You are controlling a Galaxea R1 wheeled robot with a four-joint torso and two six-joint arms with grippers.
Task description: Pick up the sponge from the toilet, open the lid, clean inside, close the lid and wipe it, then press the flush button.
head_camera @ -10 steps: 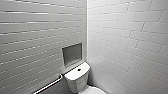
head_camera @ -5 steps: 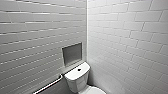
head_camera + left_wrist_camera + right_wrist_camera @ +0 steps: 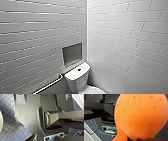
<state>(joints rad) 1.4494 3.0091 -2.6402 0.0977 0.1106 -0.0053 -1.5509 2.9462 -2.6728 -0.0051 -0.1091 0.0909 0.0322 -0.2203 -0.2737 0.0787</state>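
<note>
Toilet-cleaning task, sponge in hand. In the head view the toilet [image 3: 78, 79] stands in the corner of two white-tiled walls, at 6 o'clock in the picture. The flush button [image 3: 79, 69] sits in the middle of the tank top, a grey wall niche [image 3: 72, 53] lies at 12 o'clock from the tank, and a grab rail [image 3: 49, 86] lies at about 8 o'clock. The lid [image 3: 96, 90] shows as a white oval at the lower edge and appears to lie down, since the tank front is uncovered. Progress, as judged: the pick-up is done, for the sponge [image 3: 140, 116] hangs close before the right wrist camera, off the toilet, above the dark blue tiled floor [image 3: 7, 130]. The pictures do not settle whether the bowl has been cleaned and the lid wiped, or whether the lid has yet to be raised. The right claw [image 3: 136, 139] is judged to be pinching the sponge at its narrow lower end, pressed into the soft pad rather than spread. The left claw is open; the left wrist view shows the robot's own body and a blue cable [image 3: 28, 128].
</note>
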